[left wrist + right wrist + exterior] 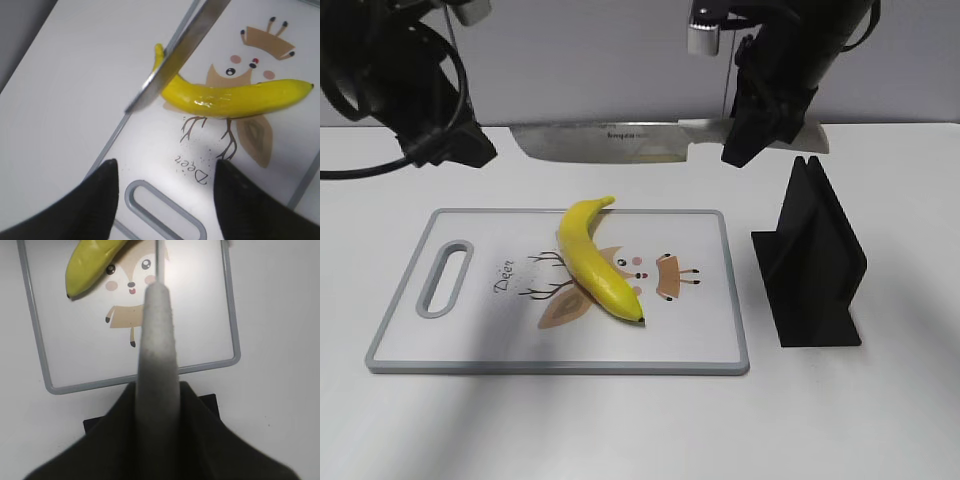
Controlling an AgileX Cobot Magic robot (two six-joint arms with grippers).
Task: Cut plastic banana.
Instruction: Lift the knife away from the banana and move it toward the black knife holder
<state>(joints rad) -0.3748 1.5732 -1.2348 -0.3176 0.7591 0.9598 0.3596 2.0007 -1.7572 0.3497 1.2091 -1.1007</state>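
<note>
The plastic banana [592,262] lies diagonally on the white cutting board [490,340], stem toward the far edge. It also shows in the left wrist view [235,97] and the right wrist view [90,262]. My right gripper [760,125] is shut on the grey handle [157,355] of a large knife [620,140], held in the air behind the board with the blade pointing left. The blade [175,55] crosses over the banana's stem end in the left wrist view. My left gripper [165,185] is open and empty above the board's handle slot [165,212].
A black knife stand [810,265] sits on the white table to the right of the board; part of it shows under the right gripper [207,402]. The board has a grey rim and a deer drawing [650,275].
</note>
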